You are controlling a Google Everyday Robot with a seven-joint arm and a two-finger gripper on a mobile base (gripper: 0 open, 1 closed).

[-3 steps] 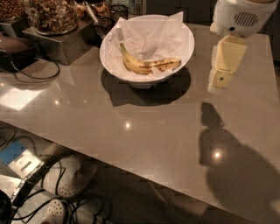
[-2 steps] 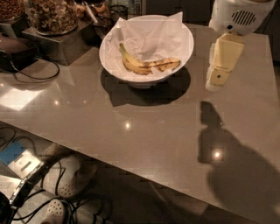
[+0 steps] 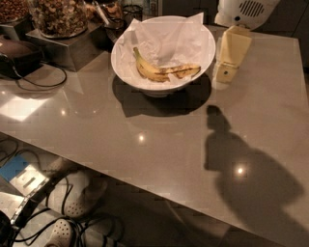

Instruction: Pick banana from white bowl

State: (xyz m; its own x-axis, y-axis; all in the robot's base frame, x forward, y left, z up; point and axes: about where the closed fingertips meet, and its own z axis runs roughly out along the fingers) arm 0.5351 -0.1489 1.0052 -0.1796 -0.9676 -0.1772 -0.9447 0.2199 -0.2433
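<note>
The banana [image 3: 164, 71] is yellow with dark streaks toward its right end. It lies in the white bowl [image 3: 126, 72], which is lined with crumpled white paper [image 3: 166, 41] and stands at the back of the grey table. My gripper [image 3: 225, 73] is cream-coloured and hangs from the white arm housing [image 3: 244, 12]. It is just right of the bowl's rim, tip pointing down, well above the tabletop. It holds nothing that I can see.
Glass jars of nuts [image 3: 58, 17] stand on a metal box [image 3: 67, 48] at the back left. A dark device with a cable [image 3: 21, 58] lies at the left. The table's front edge [image 3: 145, 185] runs diagonally. Shoes and cables lie on the floor [image 3: 72, 202] below.
My gripper has moved left and slightly farther back, closer to the bowl's right rim. The banana and bowl have not moved.
</note>
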